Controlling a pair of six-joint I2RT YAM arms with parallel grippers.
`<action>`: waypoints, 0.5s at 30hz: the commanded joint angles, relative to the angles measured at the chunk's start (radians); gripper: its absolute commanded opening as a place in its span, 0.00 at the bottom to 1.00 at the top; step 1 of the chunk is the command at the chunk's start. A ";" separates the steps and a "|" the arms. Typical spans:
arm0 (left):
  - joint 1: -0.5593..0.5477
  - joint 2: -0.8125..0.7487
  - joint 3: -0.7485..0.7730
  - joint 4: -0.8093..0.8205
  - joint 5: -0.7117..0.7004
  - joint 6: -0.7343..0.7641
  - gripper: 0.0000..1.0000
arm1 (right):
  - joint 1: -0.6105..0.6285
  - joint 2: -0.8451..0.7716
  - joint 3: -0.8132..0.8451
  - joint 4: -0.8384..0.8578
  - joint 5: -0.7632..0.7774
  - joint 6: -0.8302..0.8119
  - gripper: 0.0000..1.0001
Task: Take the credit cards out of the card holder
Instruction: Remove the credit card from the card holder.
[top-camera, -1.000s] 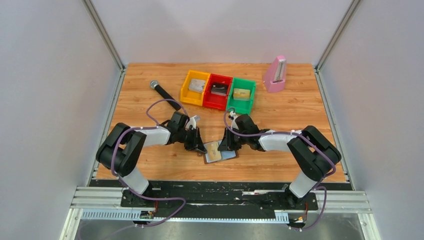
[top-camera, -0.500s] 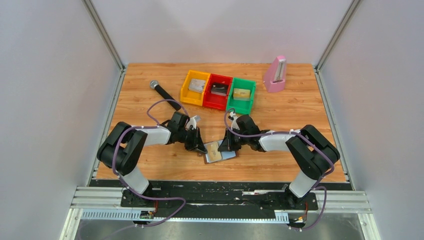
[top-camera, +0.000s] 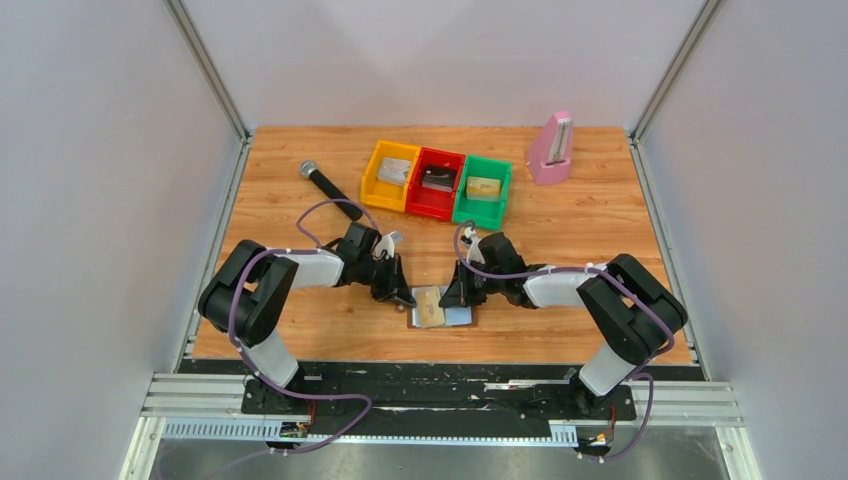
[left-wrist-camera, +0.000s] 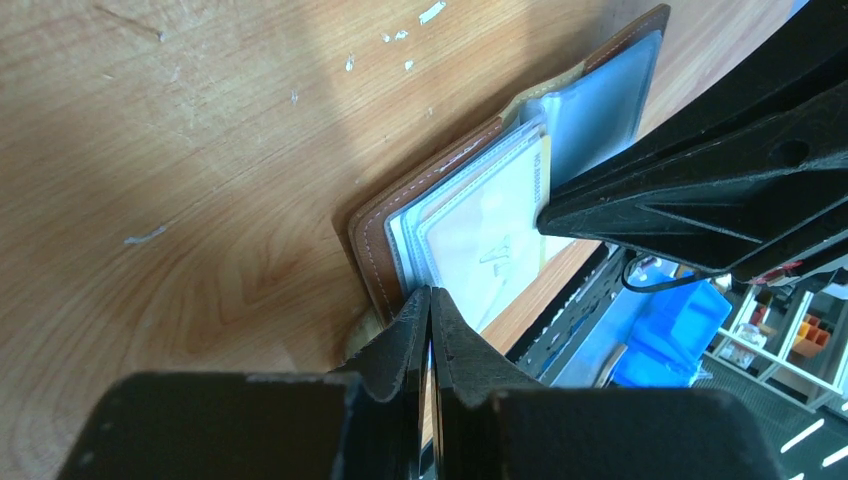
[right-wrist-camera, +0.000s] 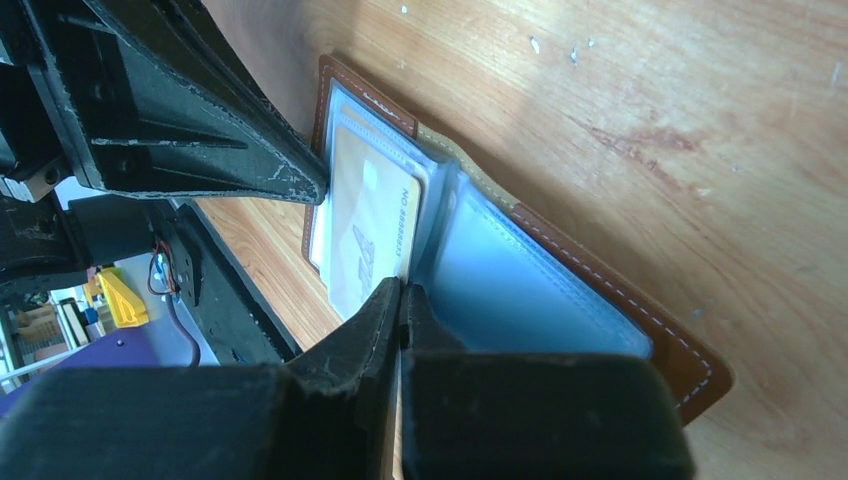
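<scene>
- In the top view, the flat bifold card holder, brown-rimmed with silvery blue inner panels, is seen lying open on the wooden table, near its front edge and between the two arms.
- The left gripper is set at the holder's left edge and the right gripper over its middle.
- Well behind, a yellow plastic bin, a red plastic bin and a green plastic bin are lined up side by side. A black microphone lies to their left and a pink metronome stands to their right.
- In the left wrist view, the left gripper's fingers are pressed together, with the tips at the card holder's stitched brown rim. Whether anything thin is pinched cannot be told. A pale yellow card is seen inside a clear sleeve.
- In the right wrist view, the right gripper's fingers are pressed together at the fold, just beside the card. Whether the sleeve is caught between them cannot be told.
</scene>
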 joint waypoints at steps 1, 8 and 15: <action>-0.005 0.043 -0.008 -0.043 -0.092 0.057 0.11 | -0.015 -0.028 -0.016 0.032 -0.036 0.011 0.00; -0.005 0.049 -0.008 -0.047 -0.094 0.060 0.11 | -0.021 -0.067 -0.031 0.016 -0.026 0.029 0.00; -0.004 0.057 -0.004 -0.056 -0.097 0.074 0.11 | -0.031 -0.097 -0.038 -0.001 -0.028 0.048 0.00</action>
